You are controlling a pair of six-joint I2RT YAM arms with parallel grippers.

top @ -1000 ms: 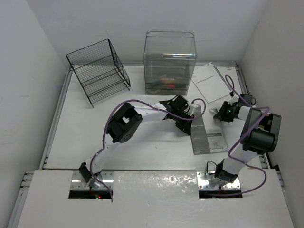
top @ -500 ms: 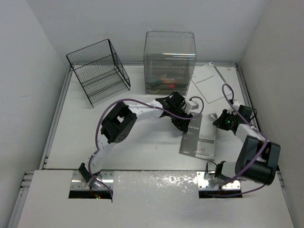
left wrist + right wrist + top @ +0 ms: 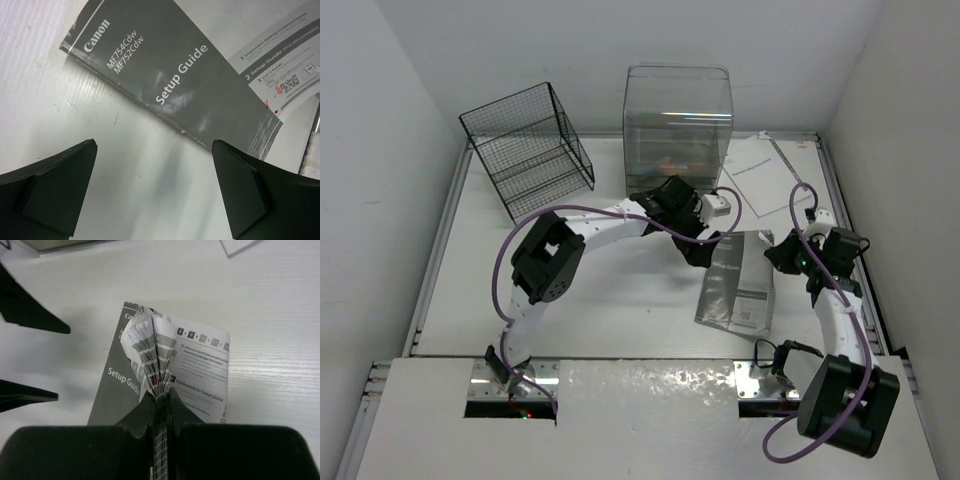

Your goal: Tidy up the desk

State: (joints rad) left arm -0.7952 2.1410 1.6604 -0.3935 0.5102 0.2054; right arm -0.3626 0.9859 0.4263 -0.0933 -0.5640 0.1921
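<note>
With right end effector (image 3: 161,397) pinching fanned pages of the booklet (image 3: 117,390) and left end effector (image 3: 154,144) spread wide, lift slowly off the table (image 3: 620,310), avoiding tears.

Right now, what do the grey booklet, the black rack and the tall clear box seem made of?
Grey booklet: paper, lightly glossy cover; printed lettering, pages fanning apart.
Black rack: thin wire mesh, probably coated metal; an open grid.
Tall clear box: transparent plastic, perhaps acrylic; shiny walls you can see through.
</note>
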